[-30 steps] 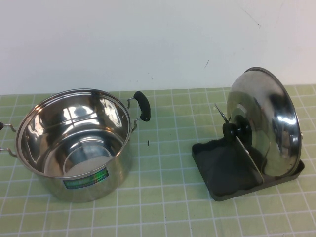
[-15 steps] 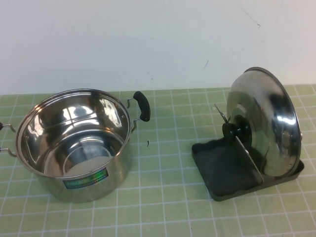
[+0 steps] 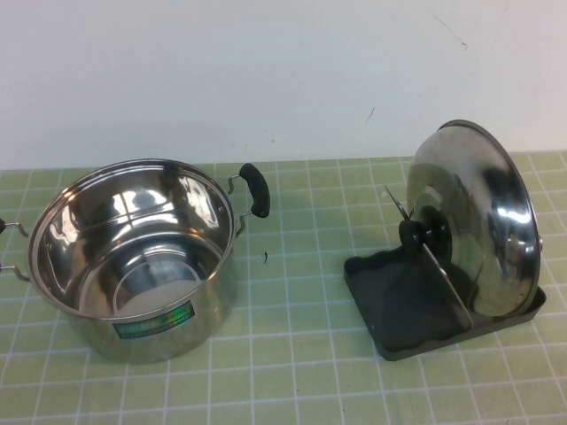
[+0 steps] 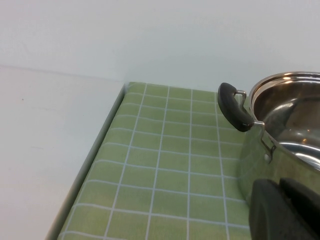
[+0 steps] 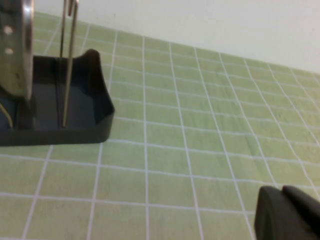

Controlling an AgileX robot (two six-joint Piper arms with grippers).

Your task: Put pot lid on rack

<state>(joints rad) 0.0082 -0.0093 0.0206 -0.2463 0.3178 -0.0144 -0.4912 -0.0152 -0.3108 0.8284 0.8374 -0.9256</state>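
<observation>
High view: a green tiled mat covers the table below a white wall. On the left stands an open steel pot with black side handles and a green label. On the right sits the dark grey rack. The shiny lid stands on edge in the rack, leaning against a wire loop, its black knob facing the pot. Pot and rack are well apart. Neither arm appears in this view.

Left wrist view: the left gripper shows as dark fingers pressed together, clenched on nothing, well short of the pot. One black pot handle juts out over the mat, whose edge meets a white surface.

Right wrist view: the right gripper shows as dark fingers pressed together, empty, low over the mat. Near it, the rack's corner holds upright wires and the lid's rim standing in the tray.
</observation>
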